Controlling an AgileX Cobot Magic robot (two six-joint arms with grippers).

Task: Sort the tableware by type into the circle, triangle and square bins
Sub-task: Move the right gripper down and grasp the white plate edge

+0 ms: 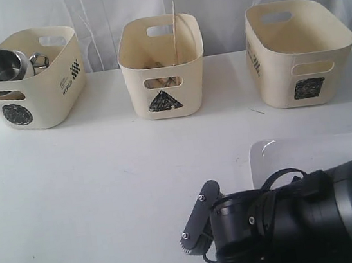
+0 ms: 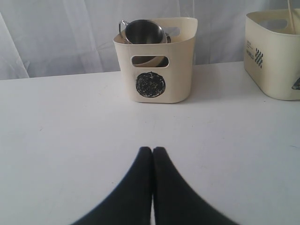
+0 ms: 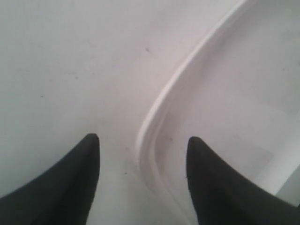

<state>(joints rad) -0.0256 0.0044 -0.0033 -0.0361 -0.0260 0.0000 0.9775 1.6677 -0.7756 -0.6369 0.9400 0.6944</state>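
Circle bin (image 1: 34, 92) left of triangle bin (image 1: 165, 87), steel mug (image 1: 0, 66) inside. Left gripper (image 2: 153, 150) faces circle bin, fingers pressed together, empty. Chopsticks (image 1: 174, 31) stand in triangle bin. Square bin (image 1: 296, 57) right of triangle bin. White plate (image 1: 315, 152) on table (image 1: 104, 180), right of and nearer camera than triangle bin. Right gripper (image 3: 143, 139) half open, straddling plate rim.
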